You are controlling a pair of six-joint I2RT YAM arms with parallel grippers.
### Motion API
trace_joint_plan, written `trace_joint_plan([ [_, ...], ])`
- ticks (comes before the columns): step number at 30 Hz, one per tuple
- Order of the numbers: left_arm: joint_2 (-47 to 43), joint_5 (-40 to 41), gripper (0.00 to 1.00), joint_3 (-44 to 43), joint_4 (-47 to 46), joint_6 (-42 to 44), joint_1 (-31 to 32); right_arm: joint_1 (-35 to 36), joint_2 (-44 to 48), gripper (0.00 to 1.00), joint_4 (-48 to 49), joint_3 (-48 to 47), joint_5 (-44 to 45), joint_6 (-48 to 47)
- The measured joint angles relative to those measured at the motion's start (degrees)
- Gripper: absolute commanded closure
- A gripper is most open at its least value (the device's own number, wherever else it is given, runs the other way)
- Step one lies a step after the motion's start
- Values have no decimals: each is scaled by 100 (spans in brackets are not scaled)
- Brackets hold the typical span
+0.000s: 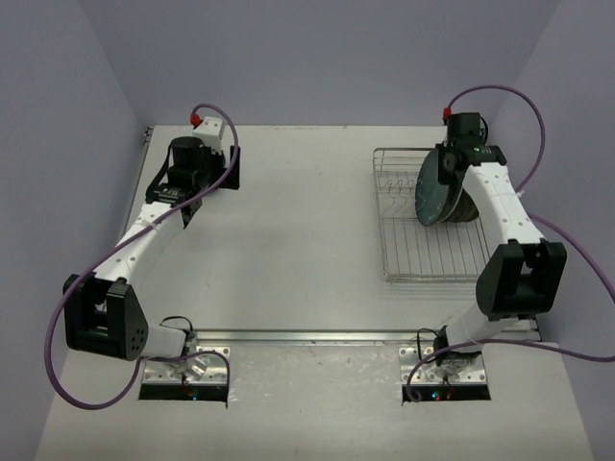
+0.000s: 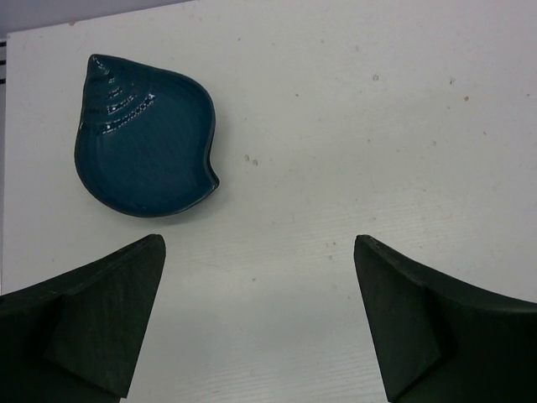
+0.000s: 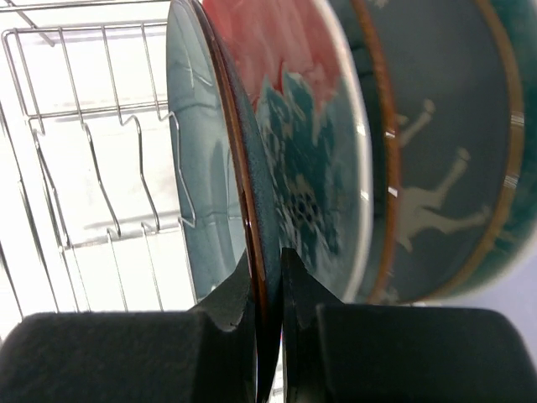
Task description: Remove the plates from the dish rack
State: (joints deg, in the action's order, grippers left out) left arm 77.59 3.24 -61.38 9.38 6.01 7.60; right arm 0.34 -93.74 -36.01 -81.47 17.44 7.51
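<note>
Right gripper (image 3: pixel 268 281): clamped on the rim of the front plate (image 3: pixel 205 168), upright in the dish rack (image 1: pixel 437 254) (more plates (image 3: pixel 436 168) stand behind it).
Left gripper (image 2: pixel 260 285): jaws wide apart above the table (image 2: pixel 377 126), near a teal dish (image 2: pixel 143 138).

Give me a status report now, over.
Left gripper open over table. Right gripper shut on plate rim, in dish rack. Other plates close beside.

A teal shell-shaped dish (image 2: pixel 143 143) is lying flat on the white counter (image 2: pixel 352 126), sitting in the upper left of the left wrist view. Pale lilac walls (image 1: pixel 317 58) are closing in the counter on three sides; a metal strip (image 1: pixel 317 336) is running along the lower middle.
</note>
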Motion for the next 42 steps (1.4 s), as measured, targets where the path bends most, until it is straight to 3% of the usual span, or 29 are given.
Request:
trace_joint_plan([
  [6,16,-301,2,-246,101,-149,0,-58,627,100,-354,-350,36,-239],
  [10,0,-1084,3,-326,116,-344,0,-69,1013,100,-385,-621,-438,-237],
  [14,-16,-2366,5,-326,71,-774,0,-52,1411,100,-372,-665,-1628,23],
  [20,31,-4281,10,-324,-371,-1753,22,-12,1581,100,-190,-440,-4109,750],
  [28,523,-5585,18,-292,-969,-2736,331,1054,1451,100,297,136,-5555,1342],
  [33,708,-5998,47,-169,-1148,-3071,660,1533,1373,100,461,196,-5955,1503],
  [35,718,-6175,75,-77,-1345,-3191,734,1520,1322,100,471,200,-5966,1510],
  [37,723,-6344,95,34,-1552,-3395,774,1502,1253,100,537,213,-5975,1532],
  [40,816,-6680,100,137,-1849,-3750,764,1464,1199,98,628,265,-5982,1435],
  [42,885,-6824,100,167,-2010,-3929,743,1465,1196,82,636,285,-5975,1429],
])
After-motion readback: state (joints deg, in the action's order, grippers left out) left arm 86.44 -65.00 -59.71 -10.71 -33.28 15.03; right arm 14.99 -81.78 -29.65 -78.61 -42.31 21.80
